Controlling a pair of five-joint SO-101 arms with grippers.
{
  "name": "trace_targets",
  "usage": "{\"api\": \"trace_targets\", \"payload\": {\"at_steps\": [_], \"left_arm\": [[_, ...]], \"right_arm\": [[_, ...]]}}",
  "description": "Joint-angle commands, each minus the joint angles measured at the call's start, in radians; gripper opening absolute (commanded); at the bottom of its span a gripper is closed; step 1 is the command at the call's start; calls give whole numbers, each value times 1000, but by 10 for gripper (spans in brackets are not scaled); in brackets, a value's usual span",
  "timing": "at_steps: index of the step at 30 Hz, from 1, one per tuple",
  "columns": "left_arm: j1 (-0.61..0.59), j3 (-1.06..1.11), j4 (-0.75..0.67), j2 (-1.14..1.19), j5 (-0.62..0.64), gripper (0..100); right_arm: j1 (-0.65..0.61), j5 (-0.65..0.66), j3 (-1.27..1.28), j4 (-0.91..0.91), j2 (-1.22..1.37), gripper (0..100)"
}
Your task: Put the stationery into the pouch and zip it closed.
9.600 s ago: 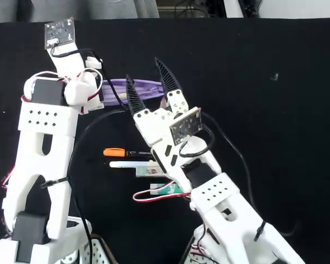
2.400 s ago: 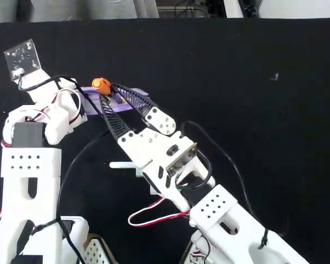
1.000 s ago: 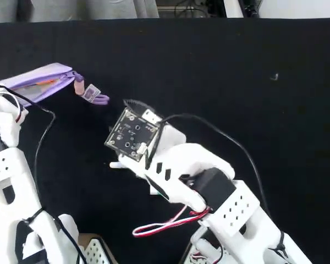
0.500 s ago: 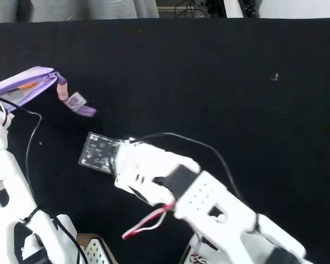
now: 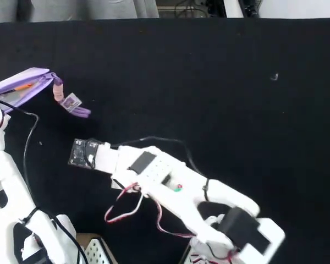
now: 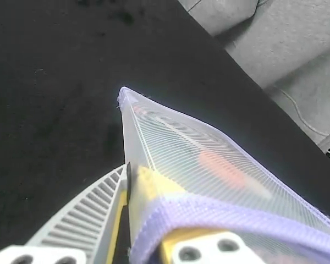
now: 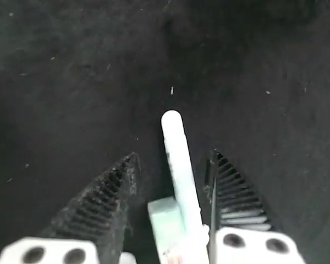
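Note:
The translucent pouch (image 5: 23,83) with purple trim hangs at the far left of the table, mouth open, its zipper pull and tag (image 5: 70,103) dangling to the right. My left gripper (image 6: 133,176) is shut on the pouch's edge (image 6: 154,220). An orange marker (image 6: 223,168) lies inside the pouch. My right arm (image 5: 154,170) lies low over the table's front left. Its gripper (image 7: 174,155) is open, and its black fingers (image 7: 107,192) straddle a white pen (image 7: 176,148) on the black cloth. A pale green block (image 7: 165,220) lies against the pen, near the gripper's base.
Black cloth (image 5: 236,82) covers the table, bare to the right and back. The right arm's red and white cable (image 5: 124,203) loops near the front edge. The left arm's white body (image 5: 5,181) stands at the left edge.
The right arm has swung down and to the left, from raised to flat over the table, coming to straddle the white pen. The held pouch has shifted well to the left.

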Motion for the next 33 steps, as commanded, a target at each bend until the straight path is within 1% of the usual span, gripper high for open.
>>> {"api": "trace_targets", "payload": {"at_steps": [1, 6, 8, 12, 15, 18, 26, 29, 33], "left_arm": [[-7, -61, -31, -5, 9, 28], [-7, -61, -31, -5, 9, 28], [-7, -61, -29, -5, 9, 28], [-7, -61, -26, -5, 9, 28], [-5, -61, -25, -5, 9, 28], [-4, -61, -25, -6, 9, 28], [-2, -58, -23, -6, 9, 28], [5, -58, -23, -6, 11, 28], [62, -61, 8, -6, 9, 28]], "right_arm": [[52, 6, -91, -26, 64, 198], [80, 8, -166, -26, 193, 191], [91, 6, -199, -9, 225, 154], [91, 6, -289, 84, 277, 54], [98, 8, -338, 130, 321, 11], [118, 6, -384, 169, 344, 11], [235, 6, -506, 282, 332, 11], [267, 6, -535, 299, 272, 11], [327, 11, -538, 299, 116, 11]]}}
